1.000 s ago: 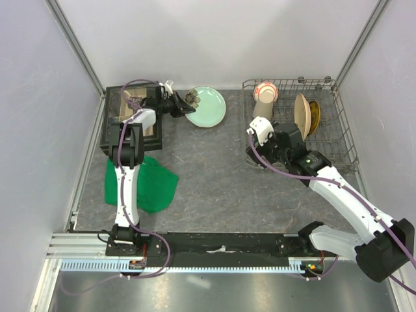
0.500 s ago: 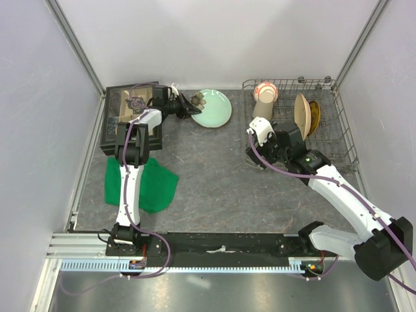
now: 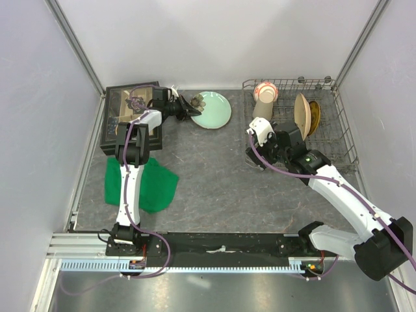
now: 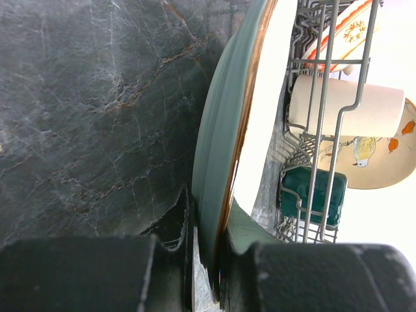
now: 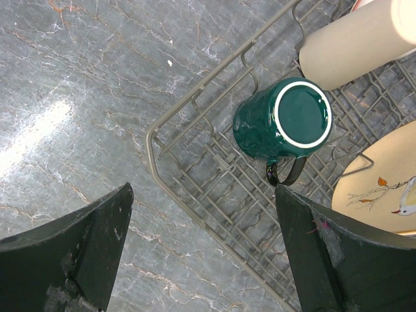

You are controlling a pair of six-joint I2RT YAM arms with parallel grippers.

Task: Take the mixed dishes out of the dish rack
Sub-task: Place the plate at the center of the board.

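My left gripper (image 3: 189, 104) is shut on the left rim of a pale green plate (image 3: 213, 108), low at the back of the table; the left wrist view shows its edge (image 4: 218, 156) between the jaws. The grey wire dish rack (image 3: 341, 133) stands at the back right. It holds a red-and-white bowl (image 3: 265, 90), a beige cup (image 3: 262, 108) lying down and two tan plates (image 3: 302, 114) on edge. My right gripper (image 5: 208, 253) is open and empty above the rack's near left corner (image 5: 170, 172). A dark green mug (image 5: 283, 120) stands upside down there, beside the cup (image 5: 351, 45).
A black box with a glass lid (image 3: 130, 117) stands at the back left, under my left arm. A green cloth (image 3: 146, 183) lies in front of it. Grey walls close off the table on three sides. A bird-patterned plate (image 5: 383, 188) stands by the mug.
My left gripper has turned and shifted the pale green plate a little right and toward the front. The right arm has not moved.
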